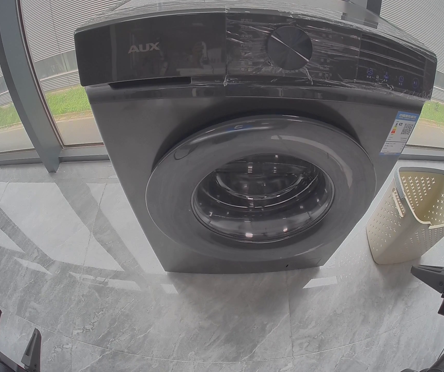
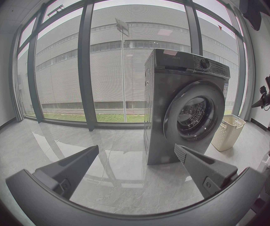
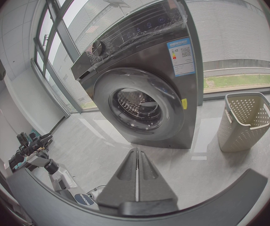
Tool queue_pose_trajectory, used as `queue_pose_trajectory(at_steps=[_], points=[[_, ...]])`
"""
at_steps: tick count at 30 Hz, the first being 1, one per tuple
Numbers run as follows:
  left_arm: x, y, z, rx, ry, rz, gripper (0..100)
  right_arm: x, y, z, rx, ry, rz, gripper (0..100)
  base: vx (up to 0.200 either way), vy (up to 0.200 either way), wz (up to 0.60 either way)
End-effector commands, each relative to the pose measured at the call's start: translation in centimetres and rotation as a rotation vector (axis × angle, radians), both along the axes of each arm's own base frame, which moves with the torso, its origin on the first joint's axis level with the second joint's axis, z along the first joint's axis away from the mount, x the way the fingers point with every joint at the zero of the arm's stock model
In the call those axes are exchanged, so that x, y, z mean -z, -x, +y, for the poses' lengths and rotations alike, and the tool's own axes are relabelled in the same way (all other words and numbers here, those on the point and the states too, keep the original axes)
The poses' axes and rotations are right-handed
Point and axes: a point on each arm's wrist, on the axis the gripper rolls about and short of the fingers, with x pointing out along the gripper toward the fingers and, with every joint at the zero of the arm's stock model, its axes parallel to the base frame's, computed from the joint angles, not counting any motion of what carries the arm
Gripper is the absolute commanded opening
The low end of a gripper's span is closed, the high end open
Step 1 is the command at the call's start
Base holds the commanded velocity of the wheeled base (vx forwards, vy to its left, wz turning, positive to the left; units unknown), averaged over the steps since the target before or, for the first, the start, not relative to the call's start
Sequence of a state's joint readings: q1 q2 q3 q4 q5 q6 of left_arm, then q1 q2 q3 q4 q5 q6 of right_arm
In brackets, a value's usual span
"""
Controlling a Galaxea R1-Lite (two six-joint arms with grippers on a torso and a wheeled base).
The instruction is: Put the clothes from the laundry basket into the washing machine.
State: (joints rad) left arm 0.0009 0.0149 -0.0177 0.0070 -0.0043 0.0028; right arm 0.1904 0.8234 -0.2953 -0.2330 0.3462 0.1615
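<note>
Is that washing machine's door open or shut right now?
Shut: the round door sits flush in the washing machine front, with no gap at its edge.

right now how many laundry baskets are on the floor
1. The basket stands on the floor just right of the washer. Another could be hidden behind the washer.

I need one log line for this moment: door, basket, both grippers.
washing machine: door shut | laundry basket: standing on floor, right of washing machine | left gripper: open, empty | right gripper: shut, empty
</note>
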Motion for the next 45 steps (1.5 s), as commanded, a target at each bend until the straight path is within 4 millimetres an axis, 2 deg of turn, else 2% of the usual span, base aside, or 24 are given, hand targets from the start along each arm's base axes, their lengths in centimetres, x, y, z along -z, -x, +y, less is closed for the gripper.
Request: queue_pose_trajectory(at_steps=[1, 9, 16, 17, 21, 22, 25, 29, 34, 45], points=[[0.5, 0.0, 0.0, 0.0, 0.0, 0.003, 100, 0.0, -0.7, 0.3, -0.023, 0.003, 0.025, 0, 0.2, 0.0, 0.0], [0.5, 0.0, 0.0, 0.0, 0.0, 0.0, 100, 0.0, -3.0, 1.0, -0.033, 0.005, 0.012, 0, 0.2, 0.0, 0.0], [0.5, 0.0, 0.0, 0.0, 0.0, 0.002, 100, 0.3, -4.4, 1.6, -0.053, 0.016, 0.058, 0, 0.0, 0.0, 0.0], [0.5, 0.0, 0.0, 0.0, 0.0, 0.002, 100, 0.2, -5.5, 1.8, -0.05, 0.015, 0.057, 0, 0.0, 0.0, 0.0], [0.5, 0.0, 0.0, 0.0, 0.0, 0.002, 100, 0.0, -7.1, 2.2, -0.046, 0.011, 0.043, 0, 0.0, 0.0, 0.0], [0.5, 0.0, 0.0, 0.001, 0.0, 0.002, 100, 0.0, -8.2, 2.5, -0.046, 0.008, 0.032, 0, 0.0, 0.0, 0.0], [0.5, 0.0, 0.0, 0.0, 0.0, 0.002, 100, 0.5, -9.7, 2.9, -0.037, 0.016, 0.04, 0, 0.0, 0.0, 0.0], [0.5, 0.0, 0.0, 0.0, 0.0, 0.002, 100, 1.1, -11.7, 3.9, 0.017, 0.032, 0.023, 0, 0.0, 0.0, 0.0], [0.5, 0.0, 0.0, 0.0, -0.002, 0.0, 100, 0.6, -13.7, 4.4, 0.118, 0.017, -0.052, 0, 0.0, 0.0, 0.0], [0.5, 0.0, 0.0, 0.001, -0.002, 0.002, 100, -0.4, -14.1, 4.7, 0.194, -0.021, -0.153, 0, 0.0, 0.0, 0.0]])
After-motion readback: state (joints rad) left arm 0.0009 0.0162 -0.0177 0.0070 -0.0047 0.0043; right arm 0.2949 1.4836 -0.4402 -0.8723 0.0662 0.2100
